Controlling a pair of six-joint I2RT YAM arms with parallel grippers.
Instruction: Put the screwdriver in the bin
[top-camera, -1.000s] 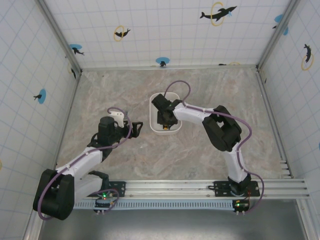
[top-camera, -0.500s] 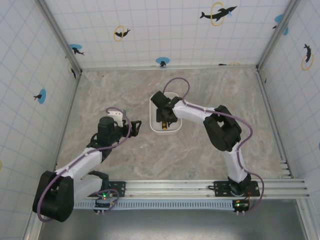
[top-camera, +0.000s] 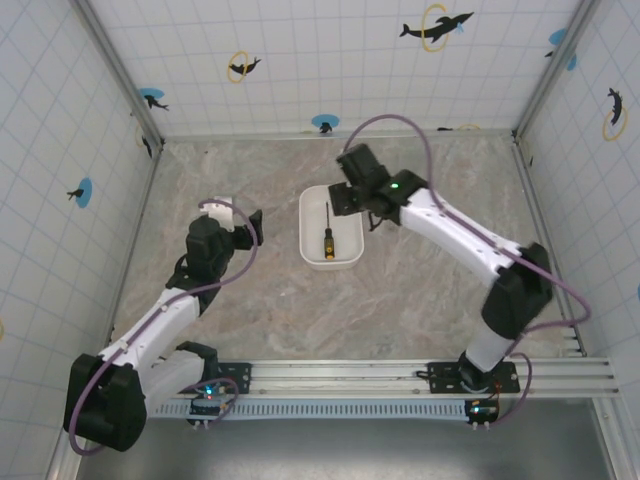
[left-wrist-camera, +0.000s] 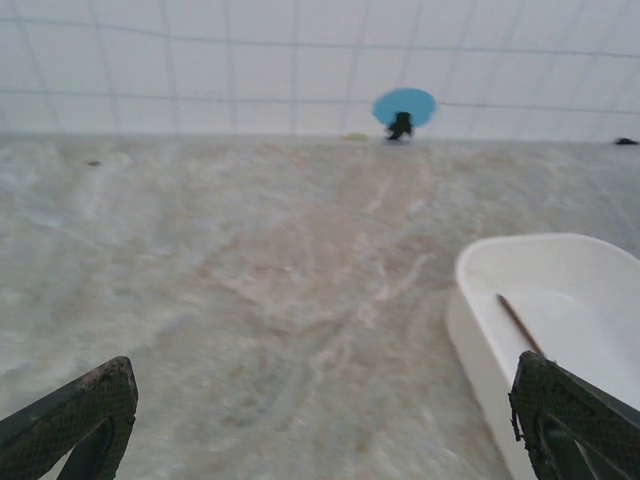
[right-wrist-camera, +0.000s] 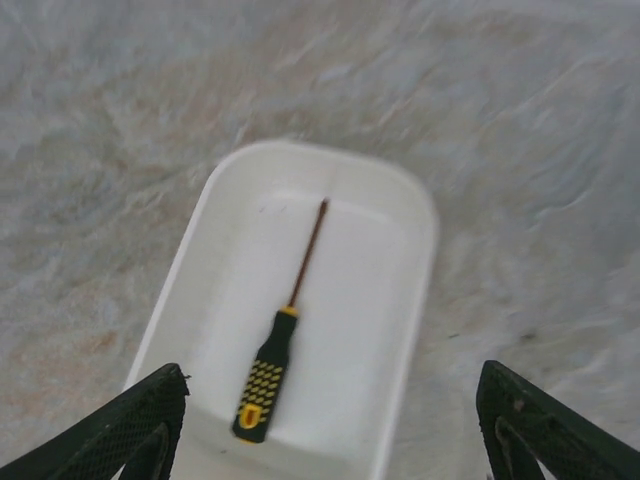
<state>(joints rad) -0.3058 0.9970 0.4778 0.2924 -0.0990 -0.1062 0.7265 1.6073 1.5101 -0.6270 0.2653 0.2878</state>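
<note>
Scene: a marble-patterned table (top-camera: 420, 290) enclosed by white tiled walls (top-camera: 330, 60) carrying dolphin stickers, with two robot arms mounted at its near edge.

Bin: a shallow white tray (top-camera: 306, 228) with rounded corners sits near the middle of the table, its long side running from near to far.

Screwdriver: the screwdriver (top-camera: 326, 232) lies flat on the floor of the bin, roughly along the long side. In the top view its yellow and black handle is toward the near end and its thin dark shaft points toward the far wall. Nothing touches it.

Right gripper: the right gripper (top-camera: 358, 205) is by the far right corner of the bin in the top view. In the right wrist view its two dark fingers (right-wrist-camera: 140, 425) are spread wide apart at the bottom corners, holding nothing, with the bin and screwdriver seen from above between them.

Left gripper: the left gripper (top-camera: 250, 222) sits to the left of the bin and apart from it, pointing toward the far wall. In the left wrist view its fingers (left-wrist-camera: 85, 415) are also spread wide and empty, well above the bare table.

Left wrist view: the bin's white wall is at the right edge, with a short stretch of the dark shaft visible inside. A blue round sticker (left-wrist-camera: 404, 105) marks the far wall.
</note>
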